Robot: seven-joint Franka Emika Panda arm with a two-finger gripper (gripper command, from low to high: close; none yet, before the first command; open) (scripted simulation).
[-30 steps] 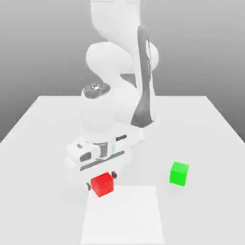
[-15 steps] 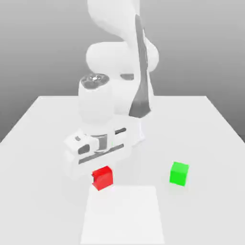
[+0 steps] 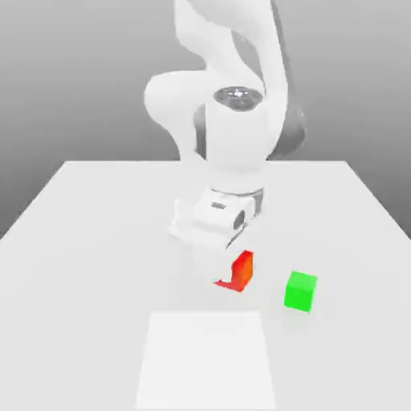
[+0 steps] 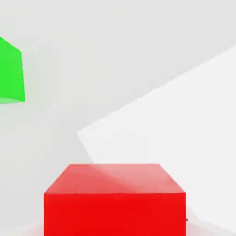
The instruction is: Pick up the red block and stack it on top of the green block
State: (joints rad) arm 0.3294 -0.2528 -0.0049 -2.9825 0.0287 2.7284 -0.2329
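1. From the exterior view, the arm is hanging over the table (image 3: 72, 241) with its gripper (image 3: 229, 277) clamped on the red block (image 3: 242, 270), which is sitting tucked under the hand and looking tilted, clear of the tabletop as far as I can judge. The green block (image 3: 301, 290) is resting on the table just beside the gripper, toward the exterior view's right and a little lower down. A paler square patch (image 3: 205, 361) is lying on the table nearer the camera than the gripper.

2. From the hand view, the red block (image 4: 115, 198) is sitting right under the camera, pinched in the closed jaws, while the green block (image 4: 11, 73) is waiting off to one side on the table, well short of being underneath.

3. What is worrying me: the held block is looking skewed, so if it is lowered without squaring up it could land on an edge, slide off or nudge the green one away. Releasing before centring would topple it.
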